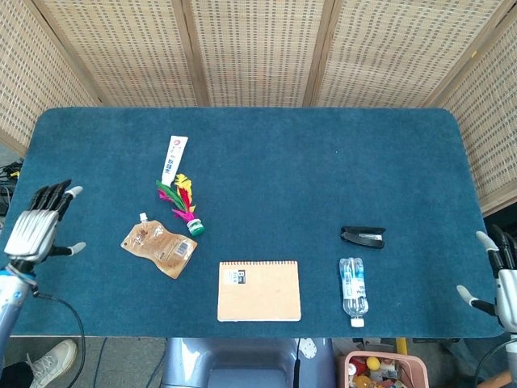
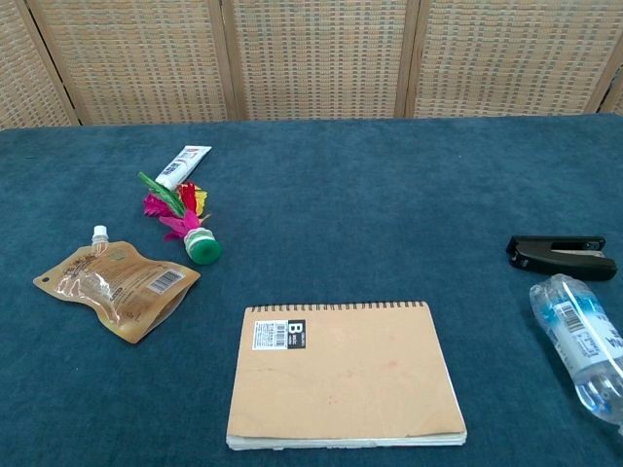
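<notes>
Blue felt covered the table [image 1: 323, 162]. At the left edge of the frame the left hand [image 1: 36, 230] hovered with fingers spread, holding nothing; nearest it, lower left, lay the brown spouted pouch [image 1: 159, 246]. At the lower right edge the right hand [image 1: 501, 279] was likewise splayed and empty, the water bottle [image 1: 353, 288] and black stapler [image 1: 363, 237] lying well apart from it.

Lab-like test setup, blue-carpeted table [image 1: 323, 153], wicker screens [image 1: 258, 48], cables beneath
</notes>
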### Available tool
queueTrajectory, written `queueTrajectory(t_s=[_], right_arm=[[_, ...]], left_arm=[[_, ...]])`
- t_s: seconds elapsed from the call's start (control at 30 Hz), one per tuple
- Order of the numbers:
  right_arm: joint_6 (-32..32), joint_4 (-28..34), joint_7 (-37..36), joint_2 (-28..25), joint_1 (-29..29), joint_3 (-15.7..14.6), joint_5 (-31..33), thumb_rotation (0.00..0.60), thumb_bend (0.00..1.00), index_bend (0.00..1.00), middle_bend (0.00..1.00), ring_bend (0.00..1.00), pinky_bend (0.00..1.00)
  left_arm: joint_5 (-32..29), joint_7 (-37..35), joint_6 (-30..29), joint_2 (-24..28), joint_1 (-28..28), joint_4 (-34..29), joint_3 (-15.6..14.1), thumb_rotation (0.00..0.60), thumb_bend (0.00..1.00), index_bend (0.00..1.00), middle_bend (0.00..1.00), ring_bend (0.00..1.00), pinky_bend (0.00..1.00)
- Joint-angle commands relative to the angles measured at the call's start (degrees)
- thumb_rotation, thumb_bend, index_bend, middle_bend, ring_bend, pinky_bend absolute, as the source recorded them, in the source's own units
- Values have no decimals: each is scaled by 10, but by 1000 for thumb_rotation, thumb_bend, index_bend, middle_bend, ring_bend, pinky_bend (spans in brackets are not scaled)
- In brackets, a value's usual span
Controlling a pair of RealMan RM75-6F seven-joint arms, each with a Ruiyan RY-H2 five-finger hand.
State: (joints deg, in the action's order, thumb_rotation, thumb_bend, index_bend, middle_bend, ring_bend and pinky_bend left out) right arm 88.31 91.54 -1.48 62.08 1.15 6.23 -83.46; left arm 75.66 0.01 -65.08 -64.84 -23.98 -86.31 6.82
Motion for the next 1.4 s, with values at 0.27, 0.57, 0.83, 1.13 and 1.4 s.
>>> queueTrajectory(t_s=[0.27,0.57,0.83,1.13,1.4], right_arm=[[-20,0,17,5,6,6,26,600,7,0,0,0,0],[-38,-11,16,8,11,12,51,600,7,0,0,0,0],[-40,-13,8,6,11,17,62,600,7,0,0,0,0],[-40,-17,-8,2,8,17,63,600,7,0,0,0,0],[-45,-16,-11,2,11,16,59,600,7,0,0,0,0]], left_arm=[[59,-50,160,-194,-192,287,40,600,209,450,0,0,0],[53,-57,229,-287,-256,419,32,600,257,451,0,0,0],[56,-59,244,-339,-285,486,24,600,304,451,0,0,0],[48,-61,232,-334,-274,491,17,600,321,451,0,0,0],[37,-72,244,-351,-271,512,13,600,322,457,0,0,0]])
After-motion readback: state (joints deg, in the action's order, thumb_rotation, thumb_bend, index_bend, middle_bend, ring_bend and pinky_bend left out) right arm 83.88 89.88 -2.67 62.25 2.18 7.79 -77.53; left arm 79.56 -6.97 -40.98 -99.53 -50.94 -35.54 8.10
